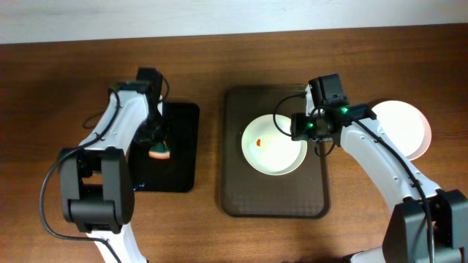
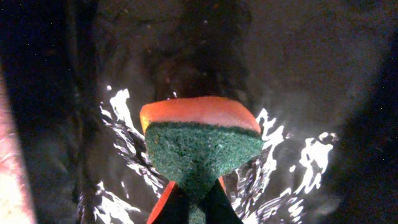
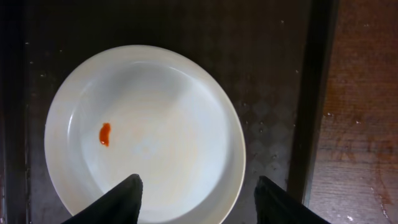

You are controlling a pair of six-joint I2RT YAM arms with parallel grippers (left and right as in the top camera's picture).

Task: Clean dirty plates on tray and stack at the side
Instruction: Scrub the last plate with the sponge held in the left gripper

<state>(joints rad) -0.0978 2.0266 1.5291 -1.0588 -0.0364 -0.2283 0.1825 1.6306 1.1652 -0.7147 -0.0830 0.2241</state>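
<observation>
A white dirty plate (image 1: 272, 146) with a small orange-red smear lies on the brown tray (image 1: 241, 190); it also shows in the right wrist view (image 3: 161, 130), with the tray (image 3: 273, 74) under it. My right gripper (image 1: 316, 130) (image 3: 196, 199) is open, its fingers straddling the plate's right rim from above. White plates (image 1: 406, 128) sit stacked on the table to the right of the tray. My left gripper (image 1: 159, 142) (image 2: 198, 208) is shut on a sponge (image 2: 199, 140) with an orange body and a green scrub face, held over the black tray (image 1: 179, 157).
The black tray (image 2: 298, 68) is wet and glistens under the sponge. Wooden table (image 1: 73, 80) surrounds both trays; a pale wall edge runs along the back.
</observation>
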